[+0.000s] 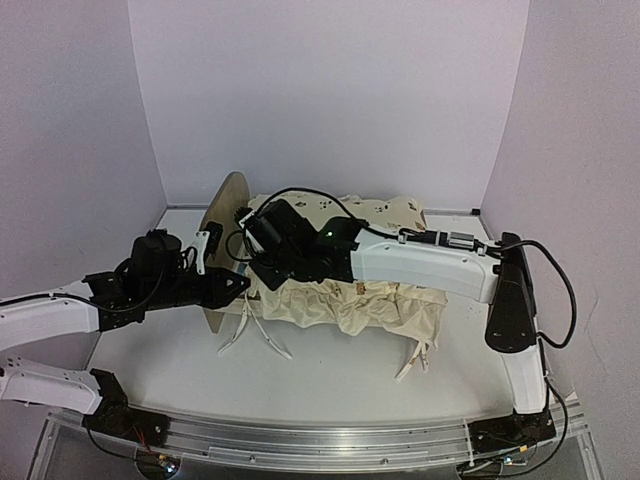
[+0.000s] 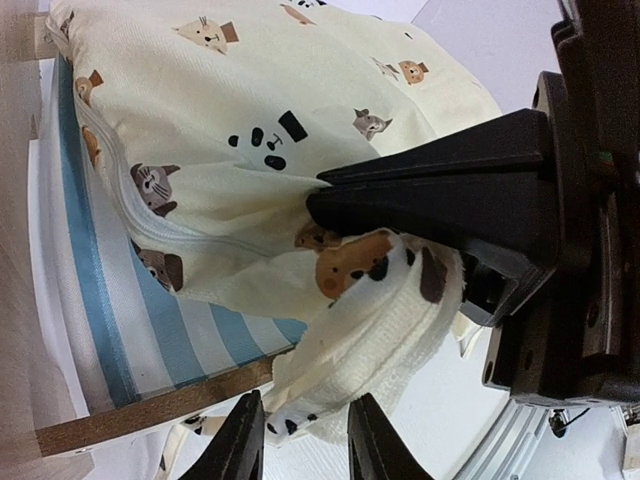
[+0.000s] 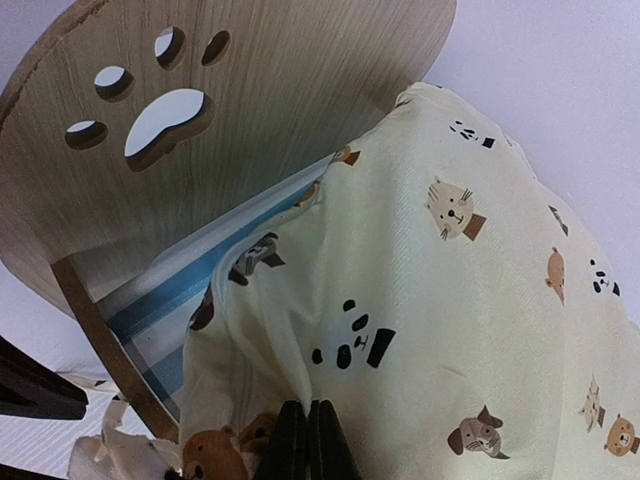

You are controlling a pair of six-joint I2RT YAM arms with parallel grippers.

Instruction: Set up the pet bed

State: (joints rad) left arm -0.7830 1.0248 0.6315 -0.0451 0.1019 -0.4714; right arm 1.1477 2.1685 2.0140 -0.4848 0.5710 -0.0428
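1. The pet bed stands toward the back of the table. Its long axis runs from left to right, and the arched headboard is at the end facing the table's left edge.
2. A cream animal-print cushion lies over the bed without being seated. Much of it spills over the long side that faces the table's near edge. At the headboard end the striped base shows bare beside it.
3. The right gripper reaches in from the table's right edge, across the length of the bed. Its fingers are clenched together on a fold of the cushion close to the headboard.
4. The left gripper sits at the bed's near-left corner, just outside the wooden side rail. Its fingers stand apart with the cushion's hanging corner between them. The cloth fills the gap, so I cannot tell whether they are pressing on it or only straddling it.
5. The next move likely depends on one relation. From the left gripper, the bare base lies up and back, over the rail and toward the headboard.
6. The left arm is the nearer one to that loose corner. It looks better placed to lift the corner onto the base while the right-hand pinch steadies the cushion.
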